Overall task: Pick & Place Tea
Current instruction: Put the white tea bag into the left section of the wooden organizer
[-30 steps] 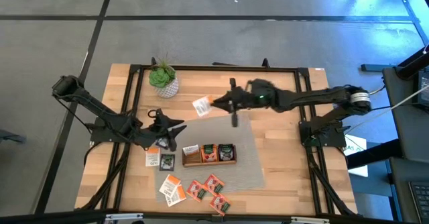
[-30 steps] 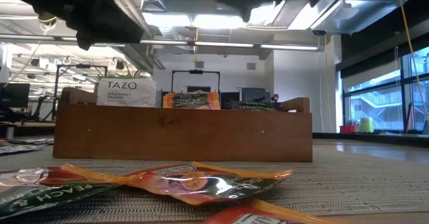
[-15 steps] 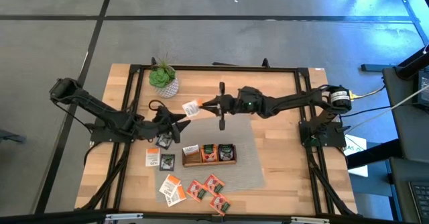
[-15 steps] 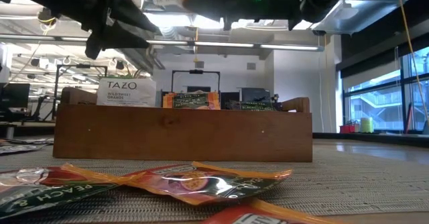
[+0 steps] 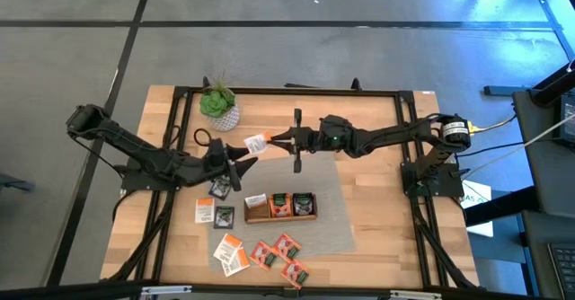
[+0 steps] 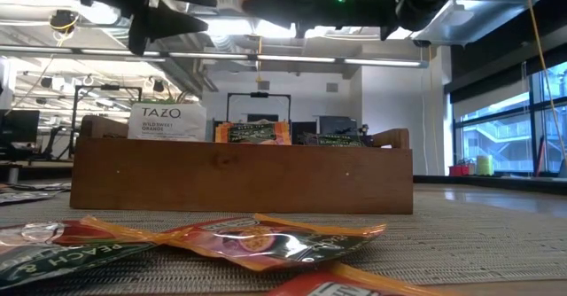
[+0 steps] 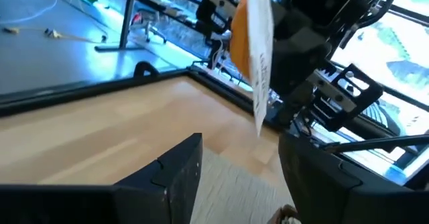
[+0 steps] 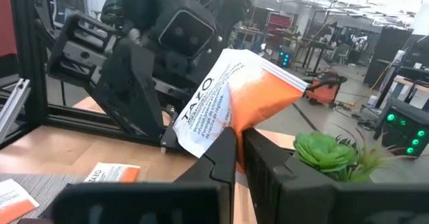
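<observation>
My right gripper [image 5: 270, 142] is shut on a white-and-orange tea sachet [image 5: 257, 144], held in the air over the table's middle, beyond the far side of the wooden tray [image 5: 280, 216]. My left gripper [image 5: 244, 163] is open and level just left of the sachet. In the left wrist view the sachet [image 7: 253, 43] hangs ahead of its spread fingers [image 7: 182, 174], apart from them. The tray holds upright sachets in its compartments. More tea sachets [image 5: 260, 255] lie flat on the mat and wood nearer the front. My right gripper pinches the sachet's orange end [image 8: 236, 120] between its two fingers [image 8: 221, 158]. It comes in level from the table's right. The sachet sticks out past the fingertips, tilted, its white printed end farthest out, clear of the table and tray.
A small green plant in a white pot [image 5: 218, 104] stands at the far left of the table. A grey mat [image 5: 332, 210] lies under the tray. Two dark sachets [image 5: 216, 215] lie left of the tray. A black frame [image 5: 269, 91] borders the table.
My right gripper has carried the sachet toward the table's left and a little down, then held still. My left gripper has risen and moved right toward the sachet, its fingers now level.
</observation>
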### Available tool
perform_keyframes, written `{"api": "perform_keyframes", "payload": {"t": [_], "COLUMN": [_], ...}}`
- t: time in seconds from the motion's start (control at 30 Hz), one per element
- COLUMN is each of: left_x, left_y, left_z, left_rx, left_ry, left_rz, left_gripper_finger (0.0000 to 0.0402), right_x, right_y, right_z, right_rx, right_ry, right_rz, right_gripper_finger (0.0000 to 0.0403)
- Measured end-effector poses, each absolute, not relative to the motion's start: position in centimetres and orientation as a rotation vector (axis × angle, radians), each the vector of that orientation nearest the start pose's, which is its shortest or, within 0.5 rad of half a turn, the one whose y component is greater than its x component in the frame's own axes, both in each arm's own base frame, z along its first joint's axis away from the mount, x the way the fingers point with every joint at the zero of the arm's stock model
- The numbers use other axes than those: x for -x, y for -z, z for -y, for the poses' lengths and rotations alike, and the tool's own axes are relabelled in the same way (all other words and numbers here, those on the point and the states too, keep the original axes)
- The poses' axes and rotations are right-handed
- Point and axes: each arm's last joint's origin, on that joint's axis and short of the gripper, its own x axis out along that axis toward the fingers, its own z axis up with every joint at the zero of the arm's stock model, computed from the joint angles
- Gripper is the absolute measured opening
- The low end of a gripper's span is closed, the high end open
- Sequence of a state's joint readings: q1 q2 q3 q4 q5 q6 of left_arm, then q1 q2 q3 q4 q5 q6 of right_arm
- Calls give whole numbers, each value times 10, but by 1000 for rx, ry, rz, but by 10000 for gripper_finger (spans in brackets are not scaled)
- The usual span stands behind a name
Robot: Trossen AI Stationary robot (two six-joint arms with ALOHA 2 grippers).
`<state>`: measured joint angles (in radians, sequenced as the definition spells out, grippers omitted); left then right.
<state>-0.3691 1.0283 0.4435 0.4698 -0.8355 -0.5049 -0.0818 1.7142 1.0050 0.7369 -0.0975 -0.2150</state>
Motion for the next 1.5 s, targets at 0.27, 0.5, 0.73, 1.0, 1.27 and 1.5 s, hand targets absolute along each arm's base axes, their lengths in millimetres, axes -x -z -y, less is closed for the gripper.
{"api": "perform_keyframes", "payload": {"t": [0.27, 0.5, 0.73, 1.0, 1.27, 1.5], "left_x": [-202, -202, -203, -203, -200, -197], "left_y": [-243, -243, -243, -243, -243, -233], "left_z": [55, 53, 53, 53, 56, 52], "left_rx": [372, 338, 283, 280, 269, 284], "left_ry": [-473, -478, -481, -452, -431, -367], "left_rz": [79, 75, 61, 55, 36, -91], "left_gripper_finger": [178, 110, 12, 3, 3, 3], "right_x": [-378, -378, -378, -377, -360, -349], "right_y": [-252, -252, -249, -246, -249, -263], "right_z": [27, 25, 25, 28, 43, 47], "right_rx": [214, 212, 212, 210, 213, 185], "right_ry": [-19, -81, -97, -50, 377, -1], "right_rz": [14, 21, -5, -56, -279, -259], "right_gripper_finger": [30, 30, 30, 38, 121, 137]}}
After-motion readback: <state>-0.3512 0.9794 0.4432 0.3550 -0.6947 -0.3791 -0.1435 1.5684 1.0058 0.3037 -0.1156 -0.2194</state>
